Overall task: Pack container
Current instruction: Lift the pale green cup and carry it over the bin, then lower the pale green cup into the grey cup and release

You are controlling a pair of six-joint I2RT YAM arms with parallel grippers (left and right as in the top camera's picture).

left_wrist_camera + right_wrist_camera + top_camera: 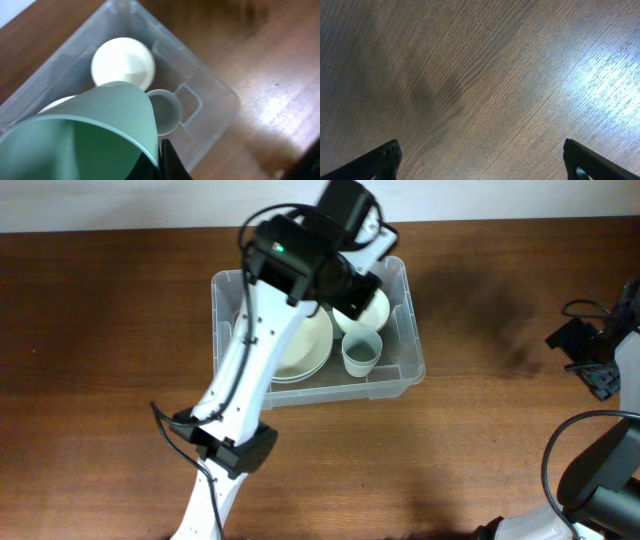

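Nearest the left wrist camera we see a pale green cup (85, 135), tipped so that its open mouth faces the lens. The left gripper (159, 157) is closed on the wall of this cup; one dark finger shows at the cup's rim, at the bottom of the frame. The cup hangs above the container (398, 375).

The container is a large clear bin. It stands on the wooden table (100, 330), toward the far edge and midway between left and right in the overhead view. The left arm reaches over it and hides part of its interior.

Inside the container we identify:
- a white bowl (123, 62) near the far right corner;
- a small translucent cup (361, 352), upright, just beside the bowl on its near side;
- a stack of larger white dishes (305, 350) in the left half, partly covered by the arm.

The right gripper (480, 165) is at the right edge of the table, well apart from the container. Its jaws stand wide apart, with nothing between them but bare wood grain below.
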